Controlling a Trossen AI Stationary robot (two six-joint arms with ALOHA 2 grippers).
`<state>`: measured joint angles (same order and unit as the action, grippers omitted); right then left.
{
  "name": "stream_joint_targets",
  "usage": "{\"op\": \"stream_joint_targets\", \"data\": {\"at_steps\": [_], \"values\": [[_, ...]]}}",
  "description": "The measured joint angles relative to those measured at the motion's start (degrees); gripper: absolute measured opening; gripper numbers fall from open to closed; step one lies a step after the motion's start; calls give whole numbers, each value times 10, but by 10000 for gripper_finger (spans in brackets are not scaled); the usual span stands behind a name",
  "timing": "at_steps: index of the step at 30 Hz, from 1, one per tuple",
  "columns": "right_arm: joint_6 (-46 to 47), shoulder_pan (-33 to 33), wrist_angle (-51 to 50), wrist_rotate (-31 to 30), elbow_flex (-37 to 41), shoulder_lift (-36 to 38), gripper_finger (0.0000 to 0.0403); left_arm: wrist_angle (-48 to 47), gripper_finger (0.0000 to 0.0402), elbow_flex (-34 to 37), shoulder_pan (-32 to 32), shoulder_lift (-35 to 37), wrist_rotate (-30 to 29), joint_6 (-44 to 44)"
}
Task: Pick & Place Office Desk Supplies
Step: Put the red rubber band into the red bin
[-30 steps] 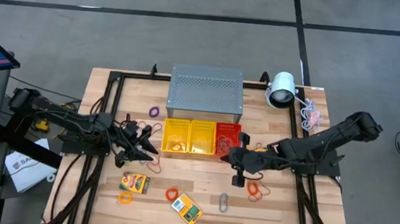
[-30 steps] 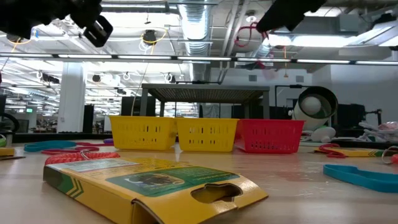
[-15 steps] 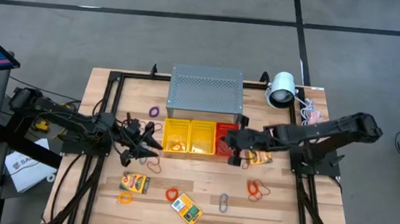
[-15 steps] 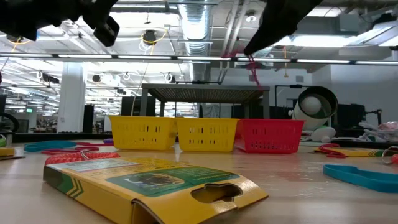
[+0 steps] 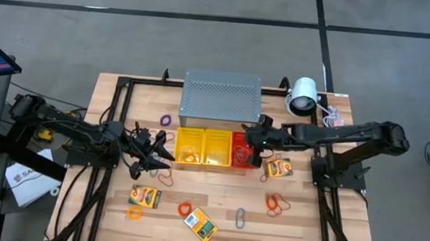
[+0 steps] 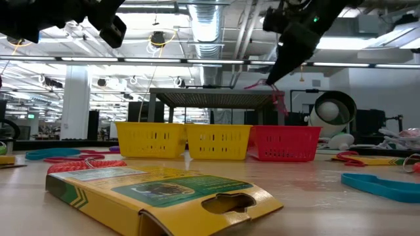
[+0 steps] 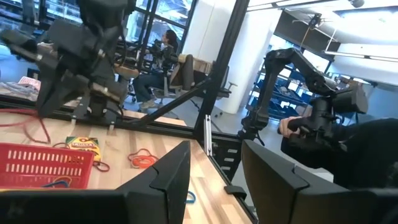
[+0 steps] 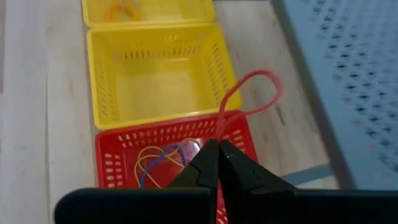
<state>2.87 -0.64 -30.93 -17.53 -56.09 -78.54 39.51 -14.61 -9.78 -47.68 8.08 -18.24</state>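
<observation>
My right gripper [image 8: 217, 155] is above the red basket [image 5: 244, 149] and is shut on a thin red band loop [image 8: 249, 93]. In the low view the band [image 6: 275, 98] dangles under the gripper [image 6: 270, 78], clear above the basket [image 6: 285, 143]. My left gripper [image 5: 159, 153] hovers by the left yellow basket [image 5: 189, 145]. It is open, with nothing between its fingers [image 7: 217, 177]. Yellow-and-green card boxes [image 5: 144, 196] [image 5: 201, 224] [image 5: 278, 168], orange bands [image 5: 185, 208], red bands [image 5: 274, 204], a purple band [image 5: 166, 120] and a blue-grey band [image 5: 241, 216] lie flat on the table. My right gripper pinches one spot of the red band's loop [image 8: 219, 138] between its two fingertips. The fingers slant down from the table's right side. The rest of the loop curls out past the tips and hangs slack, clear of the red basket.
The red basket has yellow and blue bands [image 8: 158, 163] in it. The left yellow basket holds orange bands [image 5: 188, 157], and the middle one [image 5: 217, 147] stands beside it. A grey perforated box [image 5: 222, 98] sits behind the baskets, with a white lamp [image 5: 303, 95] at the far right.
My right gripper has swung from the middle of the table toward the far edge, to above the red basket. It stays shut on the red band, which is carried along hanging beneath it.
</observation>
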Motion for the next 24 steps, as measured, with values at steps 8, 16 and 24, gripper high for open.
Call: {"op": "stream_joint_targets", "data": {"at_steps": [8,16,24], "values": [[0,1,-9,12,1,-80,0,-6,141,0,0,0,1,0],[2,1,-33,27,1,-128,0,-9,141,0,0,0,1,-1],[6,4,-33,29,1,-121,0,-9,141,0,0,0,1,-2]]}}
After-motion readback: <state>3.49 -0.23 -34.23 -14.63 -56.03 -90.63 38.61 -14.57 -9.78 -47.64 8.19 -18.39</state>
